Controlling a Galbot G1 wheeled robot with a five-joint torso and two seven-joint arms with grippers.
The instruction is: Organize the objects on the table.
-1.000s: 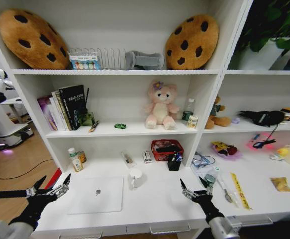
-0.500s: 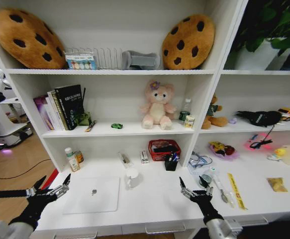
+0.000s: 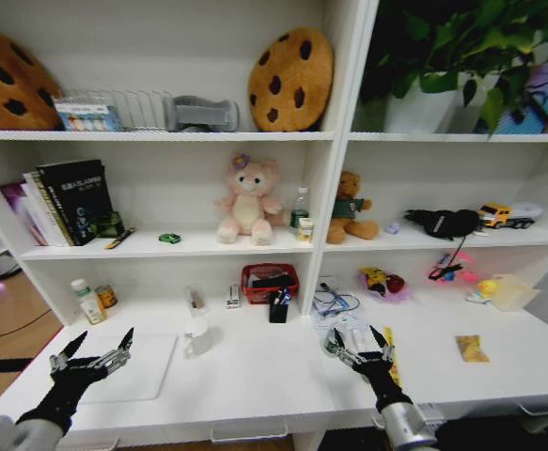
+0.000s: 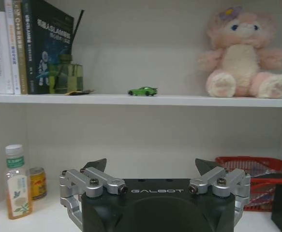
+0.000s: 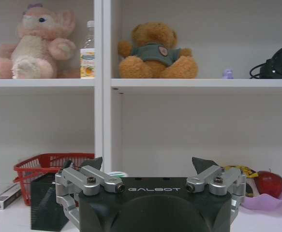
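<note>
- Now swung rightward against half a second ago: shelf divider near centre, brown bear, plant and right-hand shelves more fully in sight — camera turning, nothing on the table (image 3: pixel 255 381) displaced.
- Left gripper (image 3: pixel 93 352), fingers spread and empty, low at near left over the laptop (image 3: pixel 140 366).
- Right gripper (image 3: pixel 360 349), fingers likewise spread, holding nothing, near right beside the desk clutter.
- Green toy car (image 3: pixel 169 239) parked on the middle shelf, left of the pink bear (image 3: pixel 245 200).
- Probably repositioning only; no object grasped yet, organizing not begun.
</note>
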